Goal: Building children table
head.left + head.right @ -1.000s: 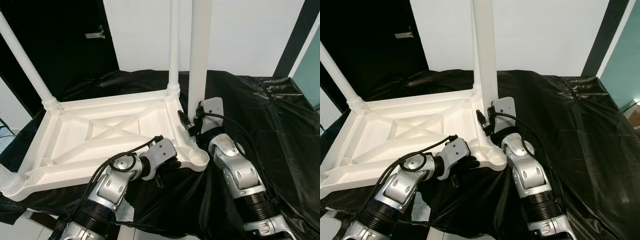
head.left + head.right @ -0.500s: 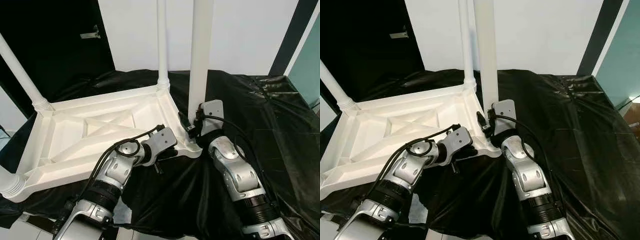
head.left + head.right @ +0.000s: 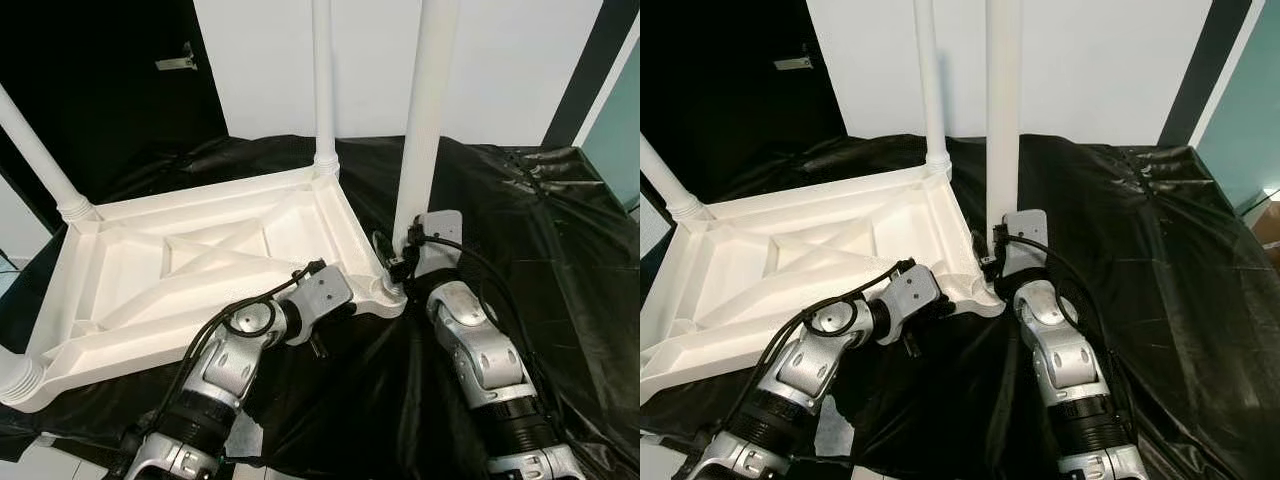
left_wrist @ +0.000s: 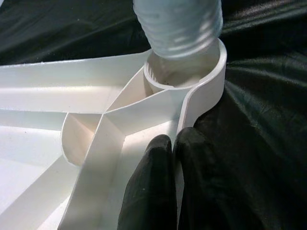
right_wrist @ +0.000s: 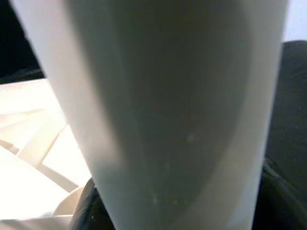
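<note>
Right end effector [image 3: 398, 262] around white leg [image 3: 428, 120] over corner socket [image 4: 187, 79].

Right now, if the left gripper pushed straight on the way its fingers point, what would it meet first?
The left gripper, shut on the tabletop rim, points along that rim toward the corner socket. It would probably meet the socket and the threaded leg end hanging above it first.

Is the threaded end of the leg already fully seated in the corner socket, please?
No, the leg's ribbed threads are exposed above the socket in the left wrist view.
</note>
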{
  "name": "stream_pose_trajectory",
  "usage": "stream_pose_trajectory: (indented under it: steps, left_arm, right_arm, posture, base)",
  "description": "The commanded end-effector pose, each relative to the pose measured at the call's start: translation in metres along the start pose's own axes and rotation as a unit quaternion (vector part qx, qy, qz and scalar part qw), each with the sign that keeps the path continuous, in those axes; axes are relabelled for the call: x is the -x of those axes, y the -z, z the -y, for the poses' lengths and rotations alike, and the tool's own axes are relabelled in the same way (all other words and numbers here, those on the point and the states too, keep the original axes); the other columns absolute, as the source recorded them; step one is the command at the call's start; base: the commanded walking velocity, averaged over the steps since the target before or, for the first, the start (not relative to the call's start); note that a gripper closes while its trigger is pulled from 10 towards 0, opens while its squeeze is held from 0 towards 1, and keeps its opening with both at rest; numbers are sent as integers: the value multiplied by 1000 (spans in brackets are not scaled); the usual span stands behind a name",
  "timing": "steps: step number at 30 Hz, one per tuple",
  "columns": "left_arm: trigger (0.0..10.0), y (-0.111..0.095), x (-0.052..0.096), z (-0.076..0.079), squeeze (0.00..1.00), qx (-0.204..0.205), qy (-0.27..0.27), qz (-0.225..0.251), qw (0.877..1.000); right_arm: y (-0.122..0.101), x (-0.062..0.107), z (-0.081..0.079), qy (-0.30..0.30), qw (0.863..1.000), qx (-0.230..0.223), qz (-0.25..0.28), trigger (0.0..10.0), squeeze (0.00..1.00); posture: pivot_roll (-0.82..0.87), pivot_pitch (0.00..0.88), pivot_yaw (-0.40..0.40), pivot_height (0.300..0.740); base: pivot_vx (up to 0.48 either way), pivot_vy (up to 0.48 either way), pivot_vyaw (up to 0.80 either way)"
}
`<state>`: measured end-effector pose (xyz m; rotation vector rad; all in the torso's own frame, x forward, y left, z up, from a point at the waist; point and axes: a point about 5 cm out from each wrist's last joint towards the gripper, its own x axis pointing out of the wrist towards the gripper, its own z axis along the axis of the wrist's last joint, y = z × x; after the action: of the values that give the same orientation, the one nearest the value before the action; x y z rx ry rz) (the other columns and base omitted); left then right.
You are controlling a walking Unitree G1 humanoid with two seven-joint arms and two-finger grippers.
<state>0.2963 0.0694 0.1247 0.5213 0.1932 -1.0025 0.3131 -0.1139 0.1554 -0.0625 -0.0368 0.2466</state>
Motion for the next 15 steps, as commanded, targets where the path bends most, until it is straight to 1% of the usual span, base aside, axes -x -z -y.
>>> stream_pose_trajectory:
  steps: [1,3,5,6,7,9,12,14,15]
  left_arm:
    - [10000,13,4,4,1000,29,5,-20,999]
    - [10000,8,7,4,1000,24,0,-19,1000]
    - [10000,8,7,4,1000,24,0,-19,1000]
    - [10000,6,8,4,898,27,2,-13,1000]
    - [10000,2,10,5,0,22,5,-6,1000]
    - [10000,-5,15,6,0,28,9,11,1000]
    - [10000,-7,16,6,0,31,8,17,999]
    - [10000,-14,21,0,0,42,-23,39,998]
    - [10000,-14,21,0,0,42,-23,39,998]
  right_arm:
    - [3,-1,-3,-8,1000,-4,-6,10000,0]
    - [6,-1,-10,-23,1000,-1,-11,10000,0]
    - [6,-1,-10,-23,1000,-1,-11,10000,0]
    - [7,-1,-12,-28,1000,-2,-13,10000,0]
    - [8,0,-15,-32,999,-1,-15,10000,0]
    - [10,0,-18,-41,999,-1,-20,10000,0]
    - [10,0,-19,-45,999,2,-21,10000,0]
    - [11,0,-23,-59,998,11,-22,10000,0]
    - [11,0,-23,-59,998,11,-22,10000,0]
  posture:
    - [-44,0,21,740]
    - [-43,0,21,740]
    - [-43,0,21,740]
    - [-42,0,20,740]
    - [-40,0,18,740]
    - [-40,0,17,740]
    - [-39,0,16,740]
    - [-40,0,18,740]
    - [-40,0,18,740]
  base:
    - [0,0,0]
    - [0,0,0]
    - [0,0,0]
    - [0,0,0]
    - [0,0,0]
    - [0,0,0]
    - [0,0,0]
    - [0,0,0]
    - [0,0,0]
